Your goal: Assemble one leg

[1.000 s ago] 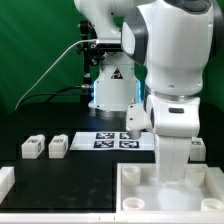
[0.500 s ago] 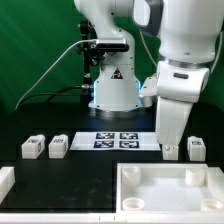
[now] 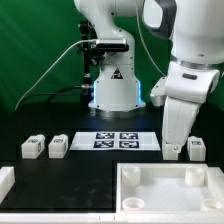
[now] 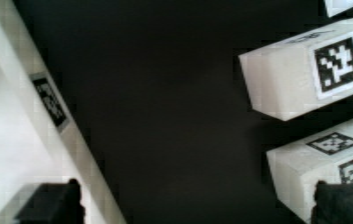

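Four legs, small white blocks with square tags, lie on the black table. In the exterior view two lie at the left and two at the right. My gripper hangs just above the right pair, partly hiding the nearer one. In the wrist view the right pair shows as two tagged blocks. My gripper is open with nothing between the fingers. One dark fingertip is at the edge of the nearer leg, and the other is over the white tray's edge.
The marker board lies mid-table. The large white tray with corner sockets fills the front right and shows in the wrist view as a white strip. A white part sits at the front left. The robot base stands behind.
The arm has swung towards the exterior view's right, from low over the tray to over the right pair of legs. No part has moved.
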Tool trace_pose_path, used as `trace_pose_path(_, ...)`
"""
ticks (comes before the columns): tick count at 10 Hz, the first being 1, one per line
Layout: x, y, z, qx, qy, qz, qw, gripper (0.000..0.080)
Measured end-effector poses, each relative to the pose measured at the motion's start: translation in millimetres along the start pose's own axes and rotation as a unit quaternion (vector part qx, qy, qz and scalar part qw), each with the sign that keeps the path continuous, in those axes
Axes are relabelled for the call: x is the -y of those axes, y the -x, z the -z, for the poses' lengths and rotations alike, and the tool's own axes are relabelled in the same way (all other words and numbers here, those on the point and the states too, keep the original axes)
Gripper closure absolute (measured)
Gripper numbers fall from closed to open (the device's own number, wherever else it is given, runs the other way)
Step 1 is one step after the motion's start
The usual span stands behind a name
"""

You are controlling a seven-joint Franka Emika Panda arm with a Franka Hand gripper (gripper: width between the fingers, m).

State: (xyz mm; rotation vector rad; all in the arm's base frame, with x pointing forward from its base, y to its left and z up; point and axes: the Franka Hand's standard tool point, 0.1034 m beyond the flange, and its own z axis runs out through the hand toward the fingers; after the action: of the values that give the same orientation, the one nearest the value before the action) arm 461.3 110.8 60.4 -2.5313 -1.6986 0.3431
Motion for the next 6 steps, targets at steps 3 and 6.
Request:
trace_pose_path(3, 13.0, -10.3, -6.3, -0.033, -0.04, -0.324, 0.945, 0.015)
trace_pose_path(6, 11.7, -20.8, -2.6, -0.056, -0.071, -0.53, 0.843, 0.015)
